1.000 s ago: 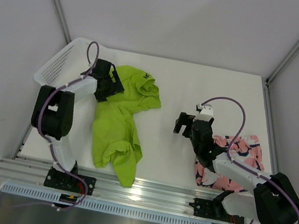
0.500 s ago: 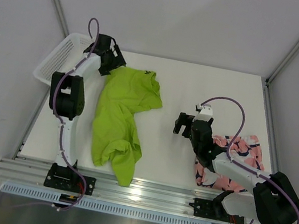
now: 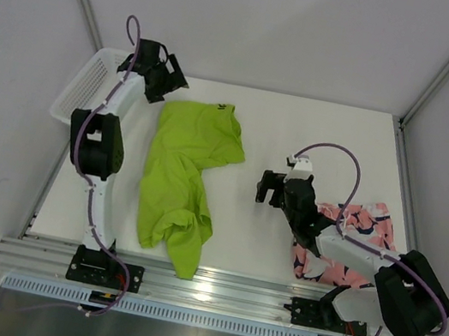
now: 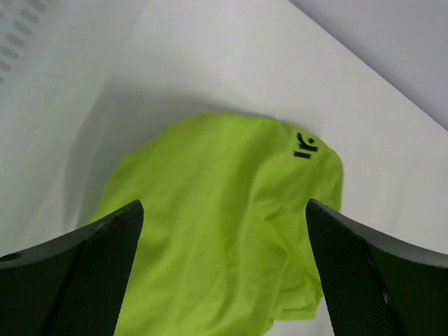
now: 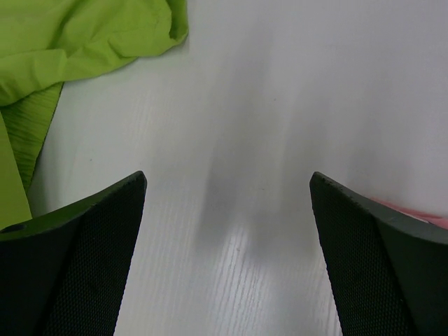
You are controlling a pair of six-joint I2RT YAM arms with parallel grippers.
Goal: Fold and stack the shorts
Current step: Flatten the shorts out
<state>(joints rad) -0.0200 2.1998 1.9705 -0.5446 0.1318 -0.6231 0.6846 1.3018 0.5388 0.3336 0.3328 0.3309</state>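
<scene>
Two pairs lie apart on the bench (image 3: pixel 301 129): lime green shorts (image 3: pixel 179 169) spread left of centre, pink printed shorts (image 3: pixel 375 229) bunched at right, partly under the right arm. Left jaws gape wide, empty, above the green pair's far edge near the basket (image 3: pixel 76 94); right jaws, equally wide, hold nothing between the pairs.

The lime green shorts (image 3: pixel 178 173) lie unfolded and rumpled left of centre, stretched from far to near. A small dark logo (image 4: pixel 306 145) sits at their far right corner, and the near end is bunched in loose folds. The pink shorts (image 3: pixel 368 226), printed in navy and white, lie crumpled at the near right, well apart from the green pair and only partly in view.
</scene>
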